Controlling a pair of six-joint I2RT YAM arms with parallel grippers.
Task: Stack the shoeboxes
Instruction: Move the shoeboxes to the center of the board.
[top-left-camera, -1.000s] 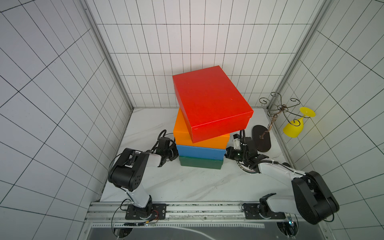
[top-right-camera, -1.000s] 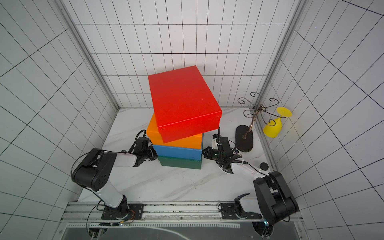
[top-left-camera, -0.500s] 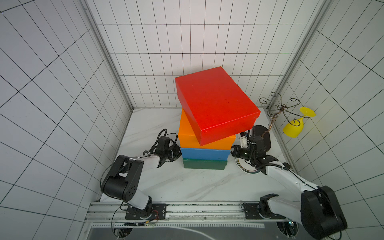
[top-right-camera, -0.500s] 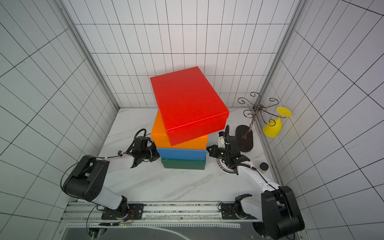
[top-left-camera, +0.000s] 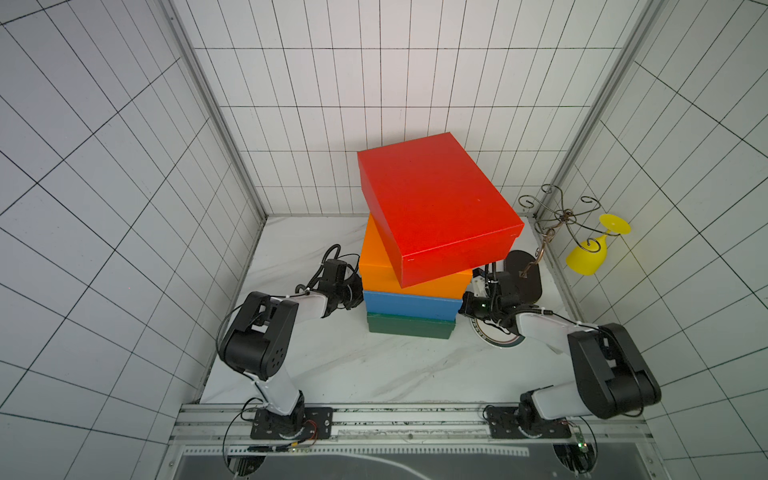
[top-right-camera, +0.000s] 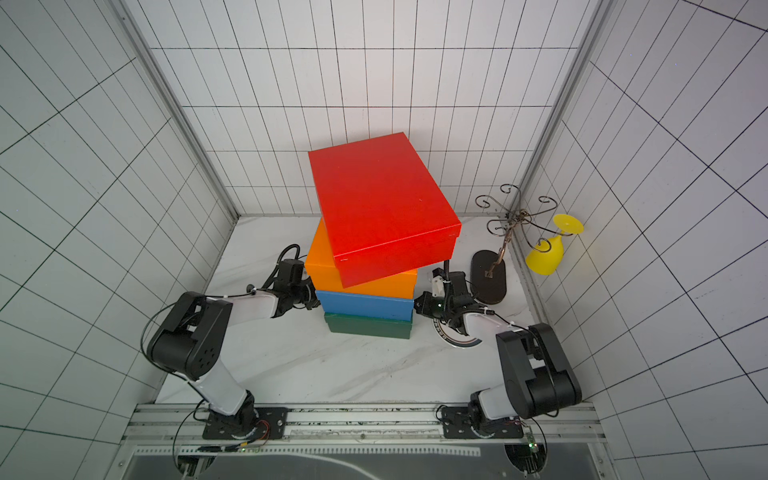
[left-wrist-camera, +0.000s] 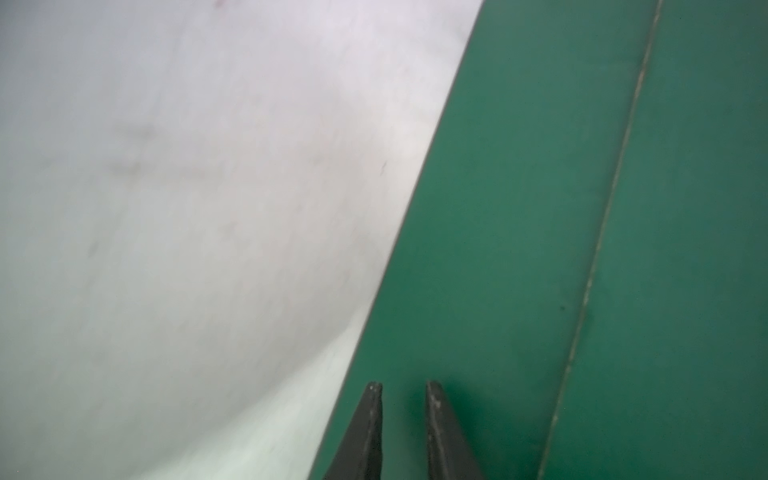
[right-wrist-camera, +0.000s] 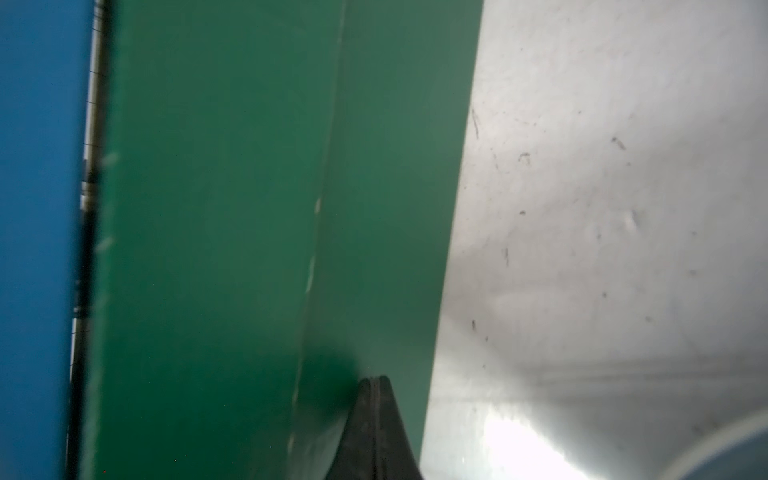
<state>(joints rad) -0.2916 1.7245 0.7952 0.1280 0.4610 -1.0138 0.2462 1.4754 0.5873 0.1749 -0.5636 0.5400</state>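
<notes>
Snugly, the green shoebox (left-wrist-camera: 540, 208) sits between left claw (left-wrist-camera: 403, 387) and right claw (right-wrist-camera: 374, 380).

plate (top-left-camera: 498, 341) mostly under R arm (top-left-camera: 540, 328), green box (top-left-camera: 409, 328) top hidden

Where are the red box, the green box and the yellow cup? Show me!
red shoebox (top-left-camera: 434, 208): in a top view, the middle of its lid.
dark green shoebox (top-left-camera: 409, 331): in a top view, its front side.
yellow glass (top-left-camera: 587, 259): in a top view, its bowl.

The marble tabletop (top-left-camera: 332, 365) is occupied by a green shoebox (top-left-camera: 409, 330) (stack's bottom), a plate (top-left-camera: 498, 340) and a stand base (top-left-camera: 532, 291)
</notes>
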